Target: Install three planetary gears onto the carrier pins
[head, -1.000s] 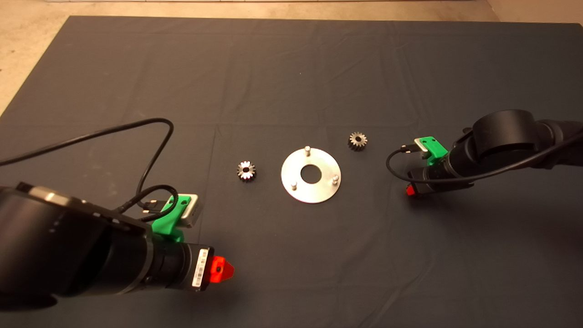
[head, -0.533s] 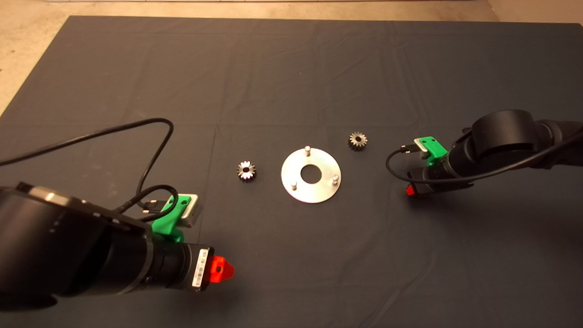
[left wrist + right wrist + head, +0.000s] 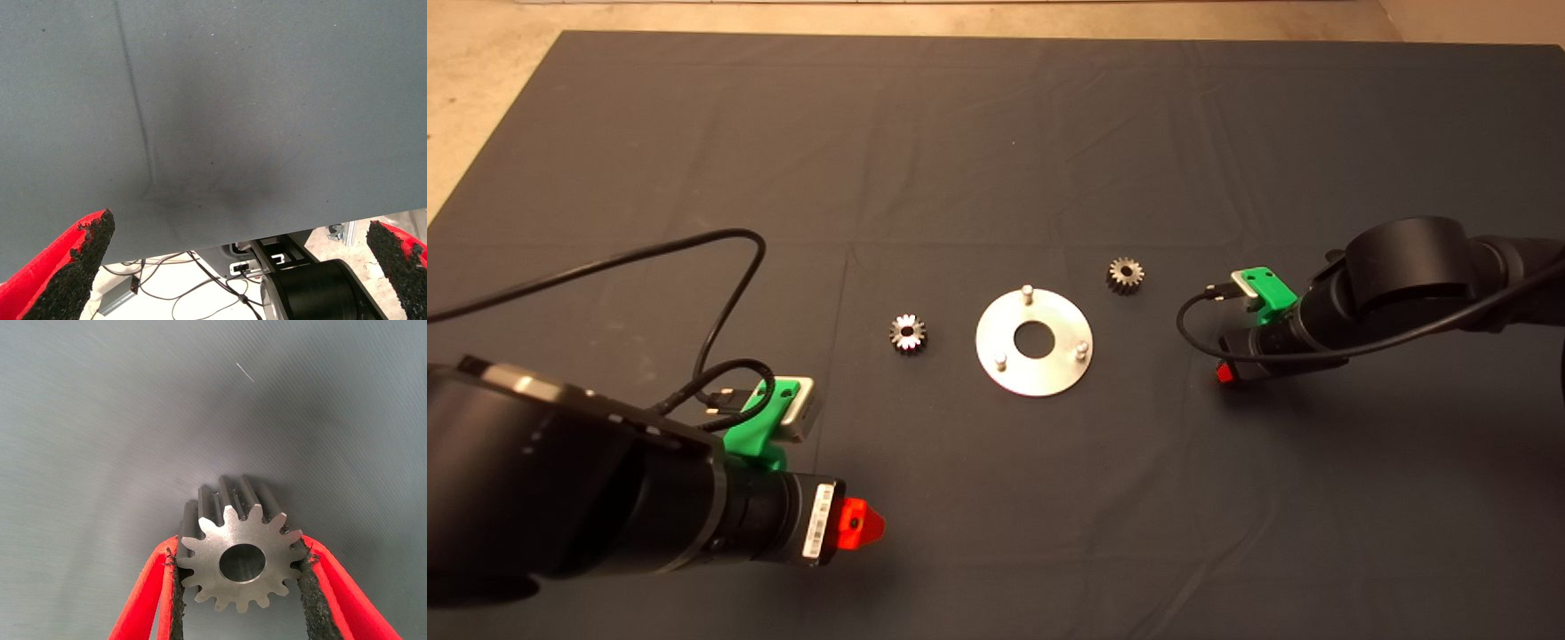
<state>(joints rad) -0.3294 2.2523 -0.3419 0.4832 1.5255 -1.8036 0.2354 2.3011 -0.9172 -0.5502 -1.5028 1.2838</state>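
Disc (image 3: 1040, 364) and held gear set the coming move: in the head view the round silver plate lies at the centre of the frame, and the right gripper (image 3: 1227, 373) sits at the right of centre, so the carrier is to the picture's left of the tool, with clear mat (image 3: 996, 133) between them. The right wrist view shows this gripper clamped on a gear (image 3: 241, 561) — its red fingers (image 3: 150, 600) press the toothed rim from both sides, and the bore faces the camera, so the gear's axis runs along the line of sight rather than across the jaws. That bore is what must line up with an upright pin, by my reading.

The right arm is the nearer one to the disc. The left gripper (image 3: 854, 526) waits at the lower left of the head view (its own wrist view shows its pads (image 3: 83, 267) spread wide over bare mat, holding nothing).

Counts — three carrier pins (image 3: 1028, 291) stand on the disc, all bare: one at its upper edge, one lower left, one lower right. Three gears in all: the one in the right gripper, one lying on the mat just left of the disc (image 3: 908, 333), and one just beyond its upper right (image 3: 1126, 275). None is installed yet.
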